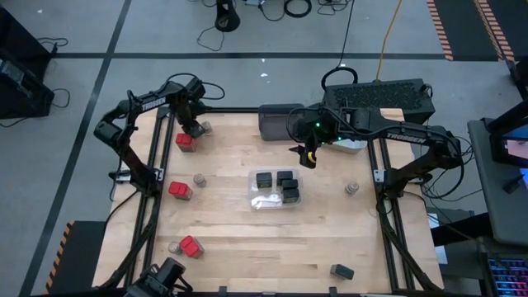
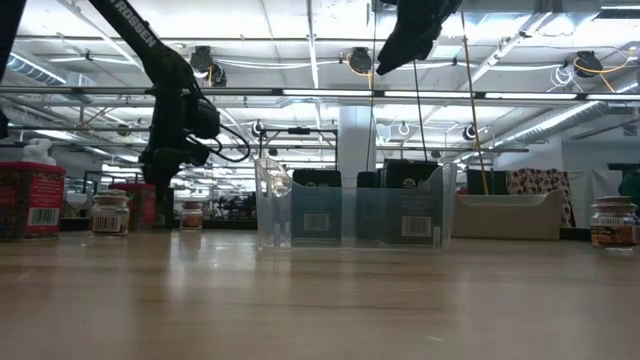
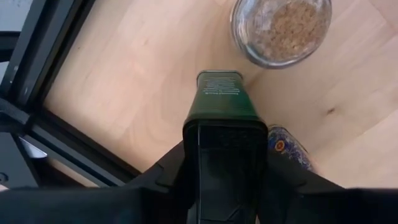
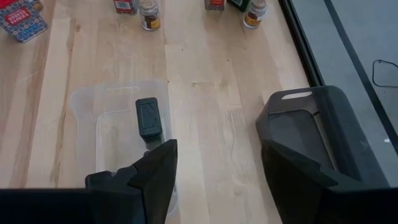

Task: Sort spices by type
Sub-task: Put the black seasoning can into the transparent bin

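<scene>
Left gripper (image 1: pixel 194 128), at the table's far left corner: pointing nearly straight down from a folded, elbow-high arm. Pinching a dark green tin (image 3: pixel 219 93) by its two long sides, fingers partly drawn in. Looks like firm contact, though hard to swear to from the wrist view, the fingers there being in shadow. Gripped from above, probably because of tight neighbours: a round jar of tan spice (image 3: pixel 281 28) just beside the tin on one side, a red-topped box (image 1: pixel 186 142) close on the other, no room for a sideways approach. Tin upright on the wood, not yet lifted.

Clear bin (image 1: pixel 254 198) at mid-table: holding four dark boxes (image 1: pixel 285 186), evidently the collecting place for that kind, so likely the tin's destination.

Right gripper (image 1: pixel 307 157): hanging high above the table between the clear bin and the dark grey bin (image 1: pixel 280 122), arm stretched inward from the right. Fingers about half open, nothing between them. Parked clear of the path, by the look of it.

Elsewhere: other red-topped boxes and jars scattered down the left side, one jar (image 1: pixel 351 189) at right, one dark box (image 1: pixel 341 271) alone near the front edge, all unsorted.
</scene>
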